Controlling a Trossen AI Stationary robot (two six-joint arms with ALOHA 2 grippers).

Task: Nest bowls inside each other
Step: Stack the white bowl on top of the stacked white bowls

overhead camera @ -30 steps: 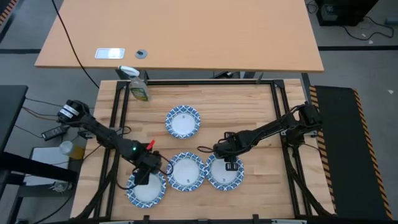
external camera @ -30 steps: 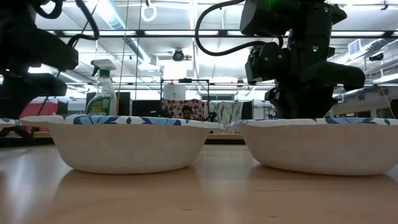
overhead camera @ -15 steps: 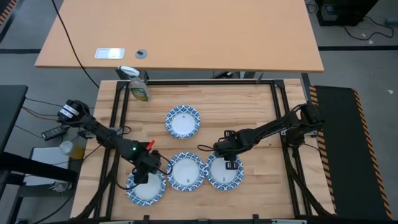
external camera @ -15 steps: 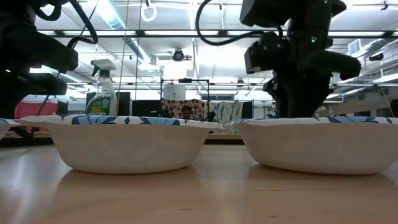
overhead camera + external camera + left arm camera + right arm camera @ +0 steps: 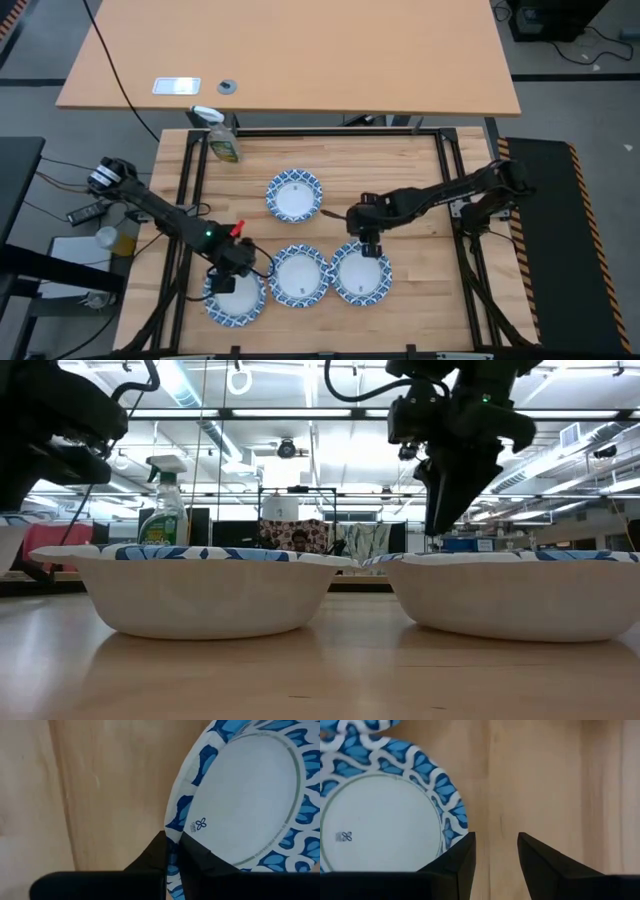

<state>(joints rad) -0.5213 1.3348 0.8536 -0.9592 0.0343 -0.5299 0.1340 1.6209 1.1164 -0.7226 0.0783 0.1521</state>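
Four bowls (image 5: 297, 275) sit rim-up; left gripper (image 5: 222, 285) pinches the lower-left bowl (image 5: 237, 299), right gripper (image 5: 371, 248) hovers parted, empty.

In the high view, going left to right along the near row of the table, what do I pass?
Bowl pinched at its rim by the left gripper → middle bowl → right-hand bowl, right gripper just beyond it.

A wide tan desk (image 5: 290, 55) stood beyond the wooden worktable (image 5: 400, 180) on a grey floor (image 5: 580, 90). Long ceiling lights (image 5: 190, 390) lit the cluttered room behind.
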